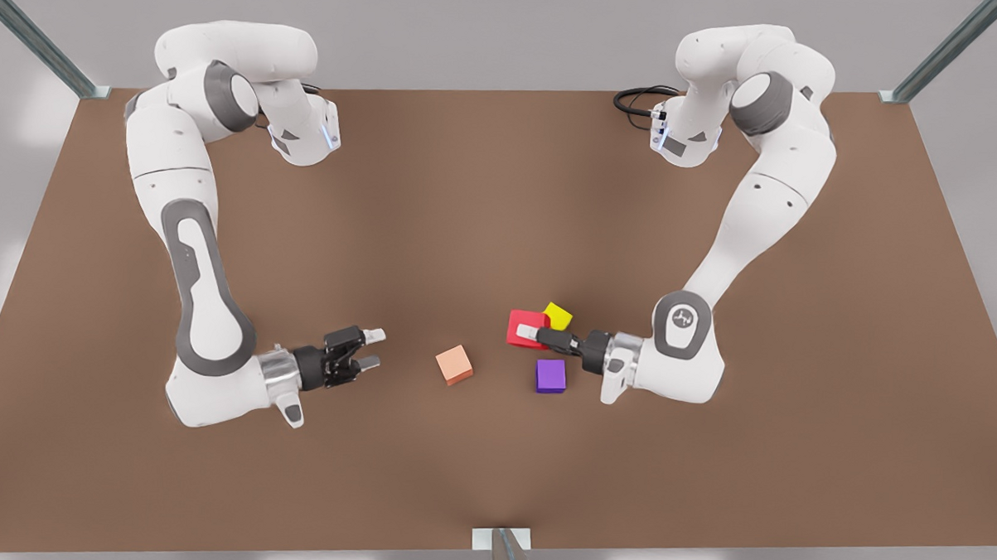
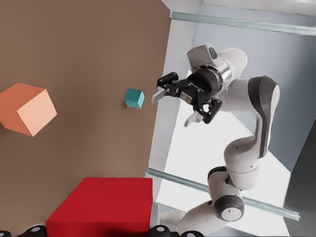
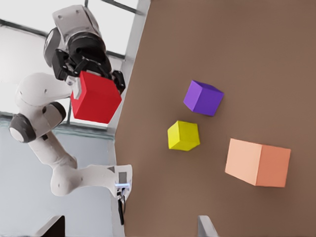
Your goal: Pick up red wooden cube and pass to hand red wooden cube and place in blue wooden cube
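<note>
Red wooden cube [image 1: 523,326] is what we find clamped in the left claw [image 1: 538,334], on the front view's right half of the table [image 1: 707,486]. We start from that brown table, which carries everything else. The two white arms come next, one reaching in from each far corner, with both wrists turned level so that the claws point at each other across the middle.

The left claw is clenched on the red wooden cube; in the right wrist view we see its dark fingers [image 3: 74,74] pressed to opposite faces of the cube, which is held clear of the table there. The right claw [image 1: 372,348] hangs on the front view's left, well apart from the cube, its fingers spread wide and holding nothing; we see the same in the left wrist view [image 2: 174,108].

Among the cubes, the yellow one [image 1: 558,316] lies just behind the red cube in the front view, partly covered by it. The purple cube [image 1: 551,375] lies near the left claw, on the camera's side of it. The salmon cube [image 1: 454,365] lies between the two claws. The blue wooden cube [image 2: 134,98], teal in colour, rests on the table close to its edge, in the left wrist view, well apart from the red one.
</note>
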Tool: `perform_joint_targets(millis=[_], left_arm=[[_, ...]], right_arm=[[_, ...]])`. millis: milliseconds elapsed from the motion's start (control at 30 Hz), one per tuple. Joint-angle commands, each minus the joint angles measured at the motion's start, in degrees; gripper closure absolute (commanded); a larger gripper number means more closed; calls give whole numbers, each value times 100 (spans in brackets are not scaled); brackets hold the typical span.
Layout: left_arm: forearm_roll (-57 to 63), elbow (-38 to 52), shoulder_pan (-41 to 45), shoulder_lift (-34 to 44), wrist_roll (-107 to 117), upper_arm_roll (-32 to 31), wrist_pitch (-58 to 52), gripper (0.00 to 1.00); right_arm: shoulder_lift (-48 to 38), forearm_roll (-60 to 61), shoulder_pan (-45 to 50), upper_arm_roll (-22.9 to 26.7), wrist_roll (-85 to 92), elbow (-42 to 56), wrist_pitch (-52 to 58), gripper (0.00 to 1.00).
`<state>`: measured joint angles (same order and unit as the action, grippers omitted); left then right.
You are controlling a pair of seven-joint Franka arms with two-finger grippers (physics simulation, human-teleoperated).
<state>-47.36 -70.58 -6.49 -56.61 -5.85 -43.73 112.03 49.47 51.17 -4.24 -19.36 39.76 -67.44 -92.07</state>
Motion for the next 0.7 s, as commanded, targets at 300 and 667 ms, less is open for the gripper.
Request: perform_joint_targets(millis=[300, 667], left_arm=[[-239, 343, 200, -289, -197, -31, 662, 34], [-353, 502, 447, -438, -206, -31, 873, 34]], right_arm=[[81, 2045, 766, -77, 8301, -498, -2359, 0], [-772, 3663, 766, -358, 9954, -2098, -3661, 0]])
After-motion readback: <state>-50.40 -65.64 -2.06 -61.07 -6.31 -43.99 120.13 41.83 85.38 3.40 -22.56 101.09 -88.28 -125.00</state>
